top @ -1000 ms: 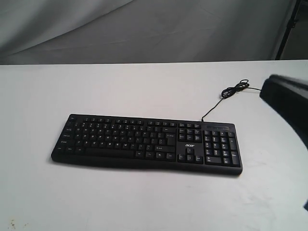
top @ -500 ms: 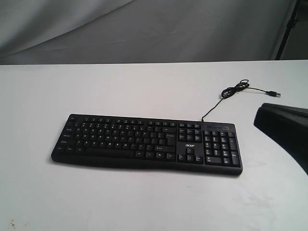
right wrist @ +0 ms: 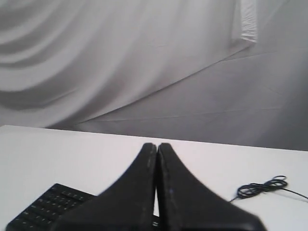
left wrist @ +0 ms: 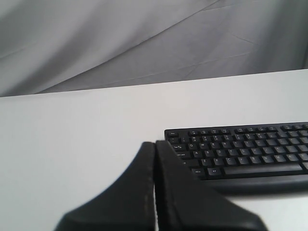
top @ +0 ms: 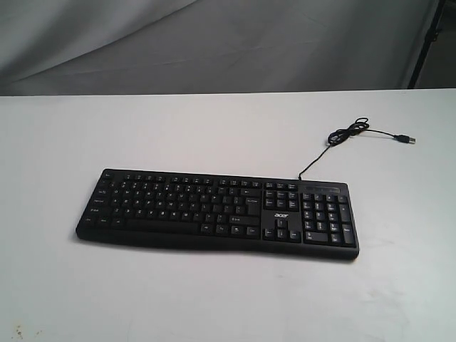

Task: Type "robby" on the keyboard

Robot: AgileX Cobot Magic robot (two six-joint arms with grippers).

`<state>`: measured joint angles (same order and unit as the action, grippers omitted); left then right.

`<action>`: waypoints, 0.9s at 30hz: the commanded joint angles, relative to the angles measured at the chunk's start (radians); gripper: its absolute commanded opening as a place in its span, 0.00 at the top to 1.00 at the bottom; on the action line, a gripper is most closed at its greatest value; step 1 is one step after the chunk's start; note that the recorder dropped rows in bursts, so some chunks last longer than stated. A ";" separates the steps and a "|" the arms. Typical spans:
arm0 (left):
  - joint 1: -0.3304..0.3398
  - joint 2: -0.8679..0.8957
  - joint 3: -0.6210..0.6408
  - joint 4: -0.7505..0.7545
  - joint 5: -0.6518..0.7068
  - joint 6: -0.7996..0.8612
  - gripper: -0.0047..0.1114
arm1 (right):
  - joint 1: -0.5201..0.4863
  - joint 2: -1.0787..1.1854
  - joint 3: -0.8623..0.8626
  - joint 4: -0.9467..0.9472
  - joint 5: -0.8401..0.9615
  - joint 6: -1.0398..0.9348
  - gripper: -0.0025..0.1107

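The keyboard [top: 217, 210] lies flat in the lower middle of the exterior frame, slightly turned so that its right end sits a little lower in the picture than its left. It is black with small white legends; the number pad [top: 326, 217] is at its right end and a white acer logo [top: 281, 214] sits just left of that pad. A thin black cable [top: 308, 165] leaves the back edge near the number pad, runs up and to the right, bunches into a small loose coil [top: 349, 132], and ends in a USB plug [top: 407, 138] lying free on the white table [top: 178, 128]. Grey cloth [top: 214, 43] hangs behind the table across the top of the frame. My left gripper [left wrist: 155, 149] has its two black fingers pressed together with only a hairline seam between them. It points toward the keyboard's Escape-key end, and I cannot judge how high it sits above the table. My right gripper [right wrist: 157, 149] is likewise closed tight on nothing, aimed over the table with a corner of the keyboard to one side and the cable coil to the other.
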<state>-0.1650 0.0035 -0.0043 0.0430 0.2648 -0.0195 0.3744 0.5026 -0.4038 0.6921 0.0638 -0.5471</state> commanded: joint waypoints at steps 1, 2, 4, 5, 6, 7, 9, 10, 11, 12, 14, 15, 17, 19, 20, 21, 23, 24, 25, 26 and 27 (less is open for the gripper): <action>-0.006 -0.003 0.004 0.005 -0.005 -0.003 0.96 | -0.133 -0.075 0.001 -0.043 0.088 0.003 0.98; -0.006 -0.003 0.004 0.005 -0.005 -0.003 0.96 | -0.158 -0.096 0.001 -0.043 0.088 0.003 0.98; -0.006 -0.003 0.004 0.005 -0.005 -0.003 0.96 | -0.196 -0.131 0.001 -0.021 0.072 0.003 0.98; -0.006 -0.003 0.004 0.005 -0.005 -0.003 0.96 | -0.214 -0.148 0.001 0.007 0.057 0.003 0.98; -0.006 -0.003 0.004 0.005 -0.005 -0.003 0.96 | -0.228 -0.164 0.001 0.025 0.043 0.003 0.98; -0.006 -0.003 0.004 0.005 -0.005 -0.003 0.96 | -0.236 -0.176 0.001 0.040 0.033 0.003 0.98; -0.006 -0.003 0.004 0.005 -0.005 -0.003 0.96 | -0.253 -0.204 0.001 0.047 0.029 0.006 0.98; -0.006 -0.003 0.004 0.005 -0.005 -0.003 0.96 | -0.259 -0.217 0.001 0.047 0.033 0.006 0.98; -0.006 -0.003 0.004 0.005 -0.005 -0.003 0.96 | -0.262 -0.230 0.001 0.037 0.040 0.006 0.98; -0.006 -0.003 0.004 0.005 -0.005 -0.003 0.96 | -0.267 -0.243 0.001 0.021 0.054 0.006 0.98; -0.006 -0.003 0.004 0.005 -0.005 -0.003 0.96 | -0.278 -0.270 0.001 -0.027 0.084 0.006 0.98; -0.006 -0.003 0.004 0.005 -0.005 -0.003 0.96 | -0.283 -0.281 0.001 -0.045 0.101 0.006 0.98; -0.006 -0.003 0.004 0.005 -0.005 -0.003 0.96 | -0.284 -0.307 0.008 -0.091 0.128 0.006 0.98; -0.006 -0.003 0.004 0.005 -0.005 -0.003 0.96 | -0.284 -0.328 0.034 -0.102 0.130 0.006 0.98; -0.006 -0.003 0.004 0.005 -0.005 -0.003 0.96 | -0.284 -0.345 0.054 -0.102 0.130 0.006 0.98; -0.006 -0.003 0.004 0.005 -0.005 -0.003 0.96 | -0.284 -0.357 0.079 -0.102 0.130 0.006 0.98; -0.006 -0.003 0.004 0.005 -0.005 -0.003 0.96 | -0.284 -0.386 0.139 -0.102 0.127 0.015 0.98; -0.006 -0.003 0.004 0.005 -0.005 -0.003 0.96 | -0.284 -0.399 0.165 -0.102 0.119 0.029 0.98; -0.006 -0.003 0.004 0.005 -0.005 -0.003 0.96 | -0.284 -0.408 0.191 -0.102 0.108 0.045 0.98; -0.006 -0.003 0.004 0.005 -0.005 -0.003 0.96 | -0.284 -0.420 0.227 -0.102 0.090 0.077 0.98; -0.006 -0.003 0.004 0.005 -0.005 -0.003 0.96 | -0.284 -0.425 0.249 -0.102 0.075 0.099 0.98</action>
<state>-0.1650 0.0035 -0.0043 0.0430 0.2648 -0.0195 0.0979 0.0994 -0.2219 0.5995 0.1734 -0.5027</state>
